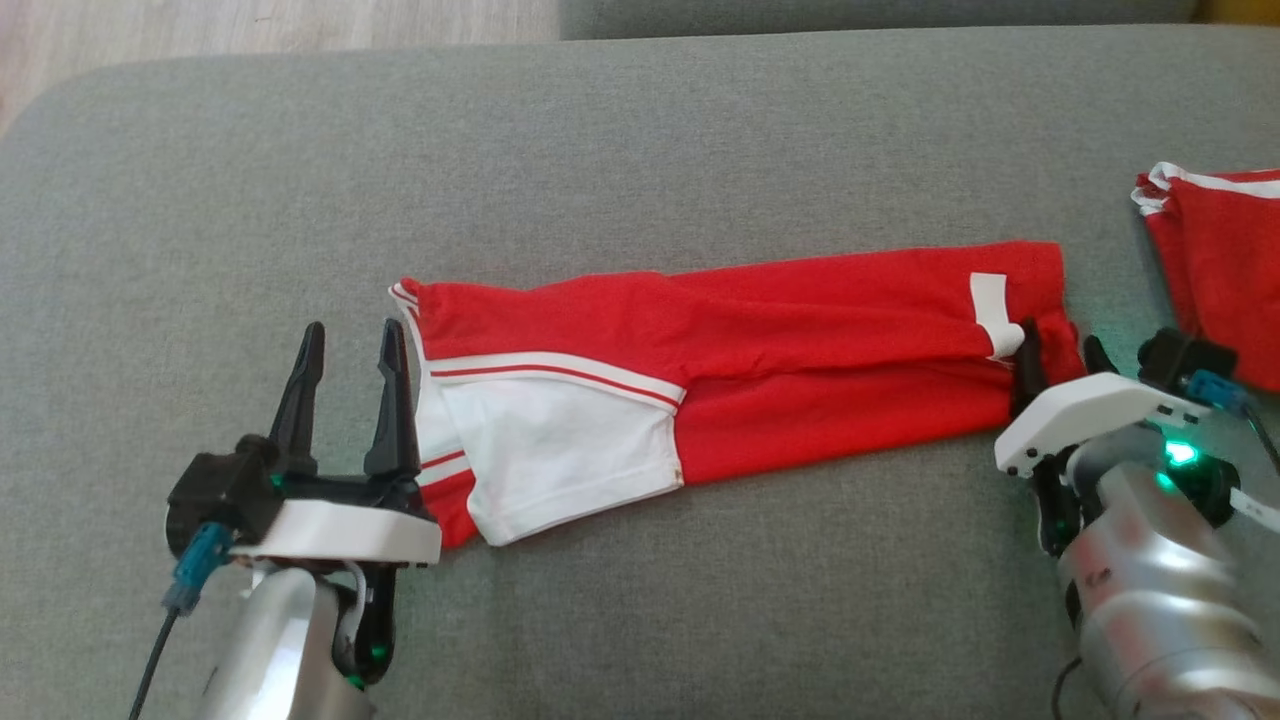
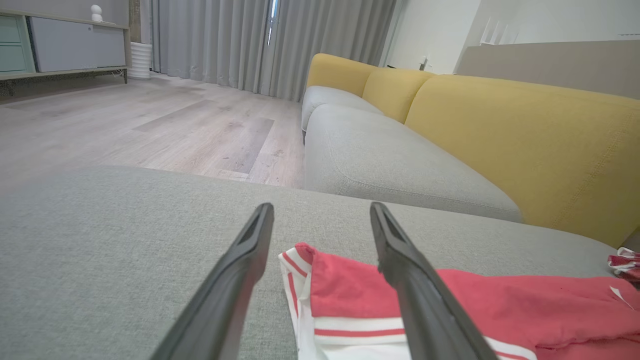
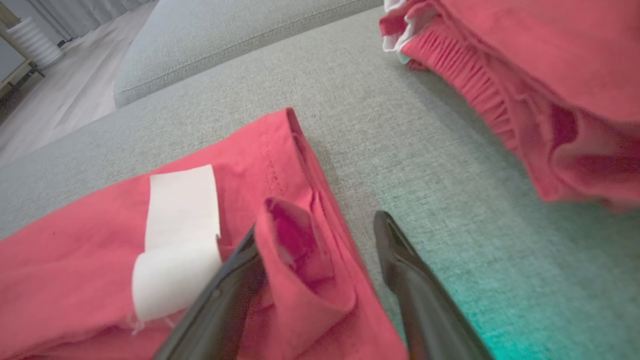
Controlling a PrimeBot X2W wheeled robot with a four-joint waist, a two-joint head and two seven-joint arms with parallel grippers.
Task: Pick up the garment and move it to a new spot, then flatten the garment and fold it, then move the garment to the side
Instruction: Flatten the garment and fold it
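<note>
While garment [image 1: 800, 320] lies on cushion [image 1: 640, 150], left gripper [image 1: 352, 330] gapes; right gripper [image 1: 1060, 340] straddles hem [image 3: 300, 235].

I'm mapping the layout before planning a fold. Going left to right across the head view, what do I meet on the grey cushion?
Left gripper → garment, its white panel first, then the red length → white label → right gripper → second red garment at the right edge.
</note>
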